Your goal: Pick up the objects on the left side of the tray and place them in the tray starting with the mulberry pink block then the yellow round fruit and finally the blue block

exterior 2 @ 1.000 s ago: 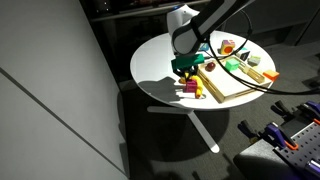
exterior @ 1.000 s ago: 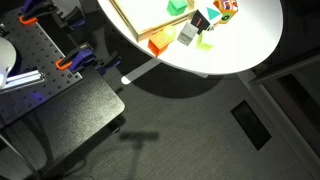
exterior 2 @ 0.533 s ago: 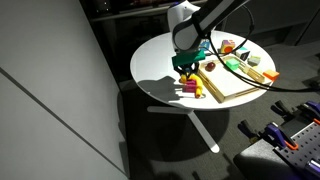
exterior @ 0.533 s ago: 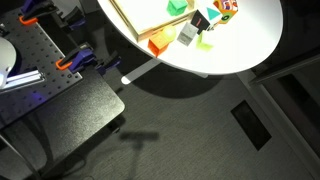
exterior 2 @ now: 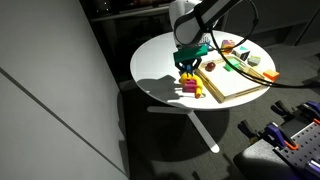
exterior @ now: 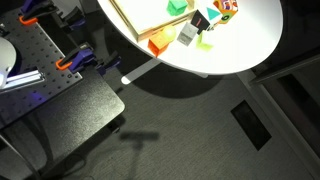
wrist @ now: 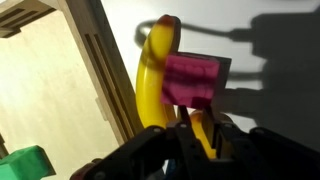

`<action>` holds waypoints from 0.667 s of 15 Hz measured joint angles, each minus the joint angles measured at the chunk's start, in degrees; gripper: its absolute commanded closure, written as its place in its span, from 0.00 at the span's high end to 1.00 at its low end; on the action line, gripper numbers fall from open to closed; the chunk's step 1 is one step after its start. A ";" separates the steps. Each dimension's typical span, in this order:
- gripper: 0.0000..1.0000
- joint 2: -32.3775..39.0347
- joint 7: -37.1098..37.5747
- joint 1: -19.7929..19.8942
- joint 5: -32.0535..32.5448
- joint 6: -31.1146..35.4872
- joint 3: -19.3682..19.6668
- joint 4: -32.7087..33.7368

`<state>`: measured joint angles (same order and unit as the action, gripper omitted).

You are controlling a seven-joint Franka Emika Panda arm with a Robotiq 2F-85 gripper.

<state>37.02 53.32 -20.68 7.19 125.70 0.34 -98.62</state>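
The tray [exterior 2: 236,90] lies on the round white table and also shows in the wrist view [wrist: 40,95]. Beside its wooden rim lie the mulberry pink block [wrist: 190,80] and a yellow toy fruit [wrist: 153,75], touching each other. In the wrist view the fruit looks long and curved rather than round. Both show in an exterior view, the block [exterior 2: 185,88] and the fruit [exterior 2: 195,91]. My gripper [exterior 2: 190,68] hangs just above them, fingers close together and empty [wrist: 200,125]. I cannot pick out a blue block beside them.
Several blocks lie on the table along another side of the tray: orange [exterior: 158,45], grey-white [exterior: 187,33], lime green [exterior: 207,40] and teal [exterior: 200,20]. A green block [exterior: 178,6] is in the tray. The table edge [exterior 2: 150,95] is close to the pink block.
My gripper has risen a little and drifted towards the back of the table. The pink block and the yellow fruit have stayed on the table.
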 measured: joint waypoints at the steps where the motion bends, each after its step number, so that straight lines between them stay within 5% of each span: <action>1: 0.62 0.00 0.00 0.00 0.00 -0.32 0.00 -0.05; 6: 1.00 0.00 0.00 0.00 0.00 -1.63 -0.02 -0.57; 10: 1.00 -0.01 0.20 0.08 0.00 -2.09 -0.02 -0.96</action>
<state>37.01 53.52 -20.60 7.19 123.61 0.32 -99.59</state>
